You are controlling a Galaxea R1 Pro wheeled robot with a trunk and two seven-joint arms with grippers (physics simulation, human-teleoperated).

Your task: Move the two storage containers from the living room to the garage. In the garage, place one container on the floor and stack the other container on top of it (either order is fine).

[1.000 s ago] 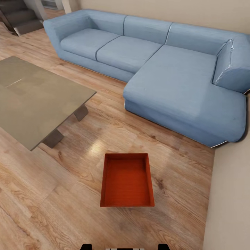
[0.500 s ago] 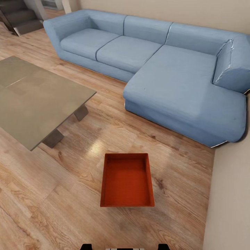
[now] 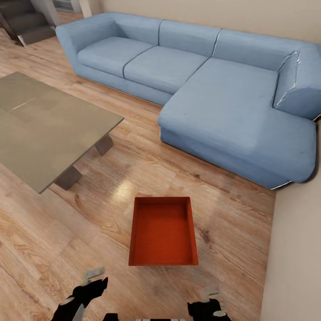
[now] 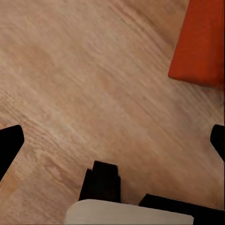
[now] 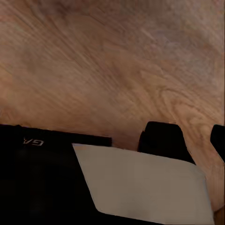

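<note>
One orange-red open-topped storage container (image 3: 163, 231) sits empty on the light wood plank floor of the living room, straight ahead of me. My left gripper (image 3: 94, 281) hovers low at its near left, apart from it. In the left wrist view that gripper (image 4: 112, 140) is open, its black fingertips (image 4: 9, 145) spread to both edges over bare planks, with a corner of the container (image 4: 201, 42) beyond. My right gripper (image 3: 209, 298) hangs at the container's near right, also apart. One dark fingertip (image 5: 218, 140) sits far out at the edge of the right wrist view.
A blue corner sofa (image 3: 214, 89) runs across the back and right. A low grey-brown table (image 3: 40, 125) stands at the left. A beige wall (image 3: 294, 249) closes the right side. Dark stairs (image 3: 24, 20) rise at the far left. My own base (image 5: 140, 183) shows over the floor.
Both arms have come up into the bottom of the head view, one on each side of the container's near end. The container and camera have stayed put.
</note>
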